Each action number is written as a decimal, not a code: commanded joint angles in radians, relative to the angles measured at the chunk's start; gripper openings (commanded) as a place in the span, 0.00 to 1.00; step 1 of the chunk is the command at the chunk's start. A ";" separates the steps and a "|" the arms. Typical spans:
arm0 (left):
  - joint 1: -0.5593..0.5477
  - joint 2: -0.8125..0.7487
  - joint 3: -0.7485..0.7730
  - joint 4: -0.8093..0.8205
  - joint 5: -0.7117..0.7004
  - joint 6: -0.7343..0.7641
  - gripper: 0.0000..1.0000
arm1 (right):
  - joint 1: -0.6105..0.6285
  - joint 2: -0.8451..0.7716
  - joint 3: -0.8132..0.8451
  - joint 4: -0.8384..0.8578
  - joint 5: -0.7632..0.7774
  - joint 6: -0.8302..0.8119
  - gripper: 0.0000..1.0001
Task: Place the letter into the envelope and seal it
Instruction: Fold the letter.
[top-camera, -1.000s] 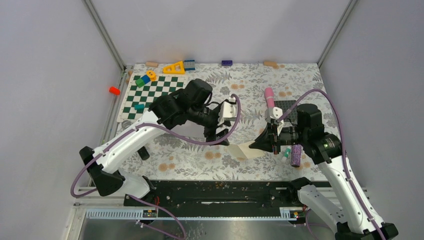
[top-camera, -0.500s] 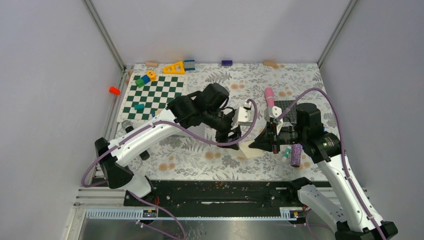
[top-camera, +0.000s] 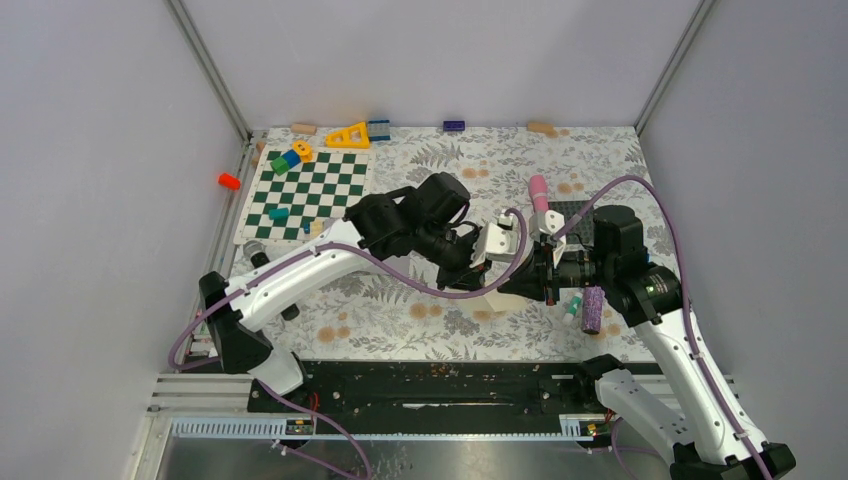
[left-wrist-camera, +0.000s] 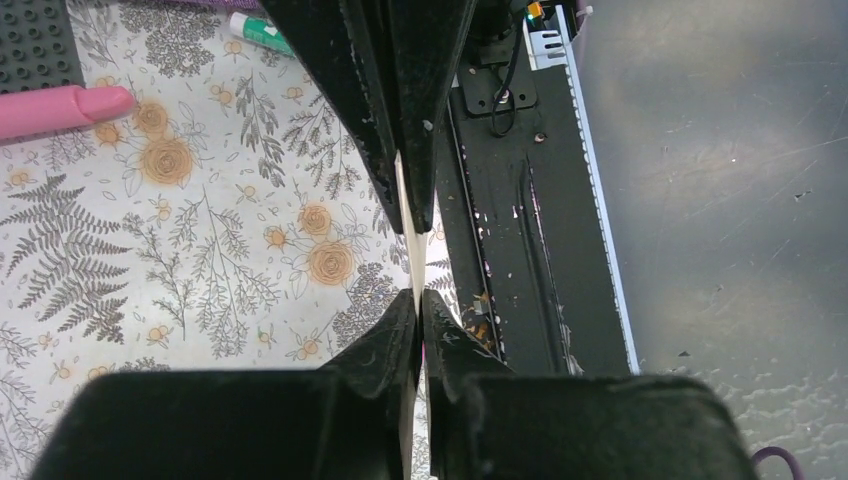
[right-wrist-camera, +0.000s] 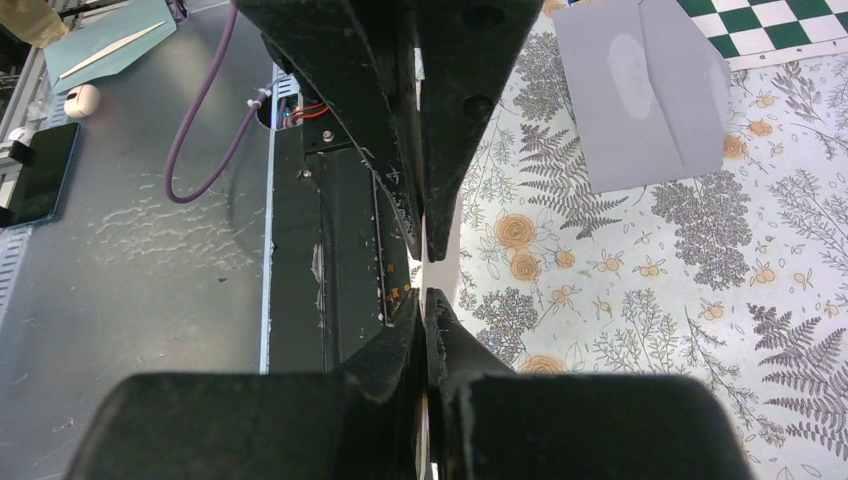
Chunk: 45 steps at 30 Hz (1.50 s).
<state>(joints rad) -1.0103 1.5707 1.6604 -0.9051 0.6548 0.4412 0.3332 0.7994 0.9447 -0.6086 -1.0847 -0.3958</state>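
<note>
Cream letter (left-wrist-camera: 410, 250) held edge-on, pinched by left gripper (left-wrist-camera: 418, 305) and right gripper (right-wrist-camera: 425, 300), well apart from the chessboard (right-wrist-camera: 780, 25) — open desk (right-wrist-camera: 620, 260) between. Pale grey envelope (right-wrist-camera: 640, 90) lies flat at the chessboard's edge.

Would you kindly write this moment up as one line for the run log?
left gripper: shut on letter | right gripper: shut on letter | envelope: on table, apart
</note>
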 joint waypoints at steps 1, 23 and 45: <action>-0.011 0.000 0.037 0.007 -0.012 0.005 0.00 | -0.005 -0.012 -0.005 0.050 0.003 0.019 0.00; 0.059 -0.129 -0.024 0.107 0.071 -0.079 0.00 | -0.026 0.001 -0.015 0.019 0.020 -0.017 0.93; 0.074 -0.120 -0.004 0.103 0.093 -0.092 0.34 | -0.039 0.045 0.005 -0.013 -0.080 -0.006 0.00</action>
<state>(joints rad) -0.9390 1.4425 1.6054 -0.8364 0.7471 0.3653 0.2996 0.8444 0.9318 -0.6239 -1.1461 -0.3969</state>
